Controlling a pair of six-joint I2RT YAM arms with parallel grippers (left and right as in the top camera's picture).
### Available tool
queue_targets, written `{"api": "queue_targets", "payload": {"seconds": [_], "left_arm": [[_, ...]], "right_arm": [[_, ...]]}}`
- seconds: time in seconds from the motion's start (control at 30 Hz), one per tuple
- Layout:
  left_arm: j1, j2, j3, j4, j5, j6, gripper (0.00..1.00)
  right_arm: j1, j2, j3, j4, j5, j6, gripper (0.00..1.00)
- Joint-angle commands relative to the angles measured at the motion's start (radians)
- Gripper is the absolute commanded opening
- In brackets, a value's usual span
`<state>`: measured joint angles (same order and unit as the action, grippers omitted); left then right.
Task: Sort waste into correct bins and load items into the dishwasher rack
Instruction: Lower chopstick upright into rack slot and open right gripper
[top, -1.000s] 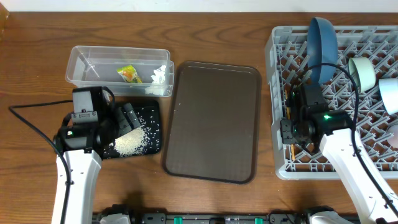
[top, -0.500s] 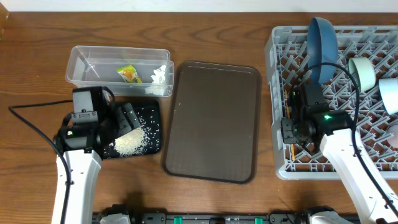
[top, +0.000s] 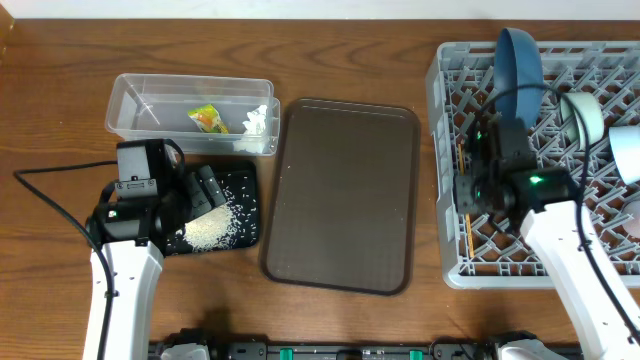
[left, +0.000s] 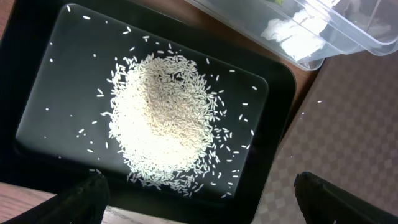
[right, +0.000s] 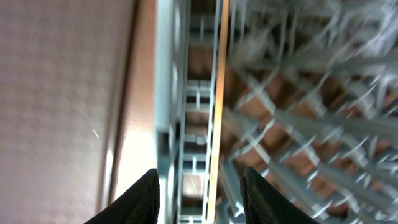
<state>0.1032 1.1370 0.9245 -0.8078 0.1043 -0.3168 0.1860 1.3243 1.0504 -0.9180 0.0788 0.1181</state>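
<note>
The grey dishwasher rack (top: 600, 250) holds an upright dark blue dish (top: 520, 70), a pale mint bowl (top: 585, 115) and a light blue bowl (top: 628, 150). A thin wooden chopstick (top: 468, 235) lies along its left side. My right gripper (top: 470, 185) hovers over it, open. In the right wrist view the chopstick (right: 217, 93) rests on the lattice between the spread fingers of the right gripper (right: 200, 186), untouched. My left gripper (left: 199, 199) is open above the black tray (left: 56, 74) and its rice pile (left: 165, 121). The clear tub (top: 135, 105) holds the wrapper (top: 207, 118) and tissue (top: 258, 120).
A flat brown serving tray (top: 345, 190) lies between the bins and the rack. The black tray (top: 245, 175) sits just in front of the clear tub, with my left gripper (top: 205, 190) over it. Bare wooden table surrounds everything.
My right gripper has lifted and shifted toward the far side of the rack, jaws slightly wider. The chopstick stays lying in the rack. The left arm has not moved.
</note>
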Motion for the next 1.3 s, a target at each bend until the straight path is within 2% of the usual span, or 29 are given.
{"api": "queue_targets", "payload": {"seconds": [0.0,0.2,0.33,0.37,0.53,0.7,0.9,1.07,1.1,1.17,1.27], "left_arm": [[0.003,0.002,0.009,-0.003,-0.012,-0.002,0.98],[0.003,0.002,0.009,-0.003,-0.012,-0.001,0.98],[0.003,0.002,0.009,-0.003,-0.012,-0.001,0.98],[0.003,0.002,0.009,-0.003,-0.012,-0.002,0.98],[0.003,0.002,0.009,-0.003,-0.012,-0.001,0.98],[0.003,0.002,0.009,-0.003,-0.012,-0.001,0.98],[0.003,0.002,0.009,-0.003,-0.012,-0.001,0.98],[0.003,0.002,0.009,-0.003,-0.012,-0.002,0.98],[0.003,0.002,0.009,-0.003,-0.012,-0.001,0.98],[0.003,0.002,0.009,-0.003,-0.012,-0.001,0.98],[0.003,0.002,0.009,-0.003,-0.012,-0.001,0.98]], "right_arm": [[-0.006,-0.035,0.097,0.007,-0.003,0.002,0.43],[-0.039,-0.061,0.197,0.062,0.002,0.114,0.44],[-0.061,-0.068,0.198,0.123,-0.002,0.117,0.72],[-0.066,-0.068,0.198,0.126,-0.005,0.108,0.76],[-0.088,-0.085,0.198,0.07,-0.11,0.055,0.8],[-0.101,-0.166,0.198,-0.046,-0.12,0.056,0.8],[-0.1,-0.325,0.185,-0.142,-0.077,0.056,0.79],[-0.1,-0.523,0.093,-0.134,-0.067,0.058,0.8],[-0.1,-0.566,0.061,-0.125,-0.063,0.063,0.82],[-0.101,-0.639,0.0,-0.114,-0.052,0.066,0.99],[-0.1,-0.712,-0.074,-0.123,-0.057,0.068,0.99]]}}
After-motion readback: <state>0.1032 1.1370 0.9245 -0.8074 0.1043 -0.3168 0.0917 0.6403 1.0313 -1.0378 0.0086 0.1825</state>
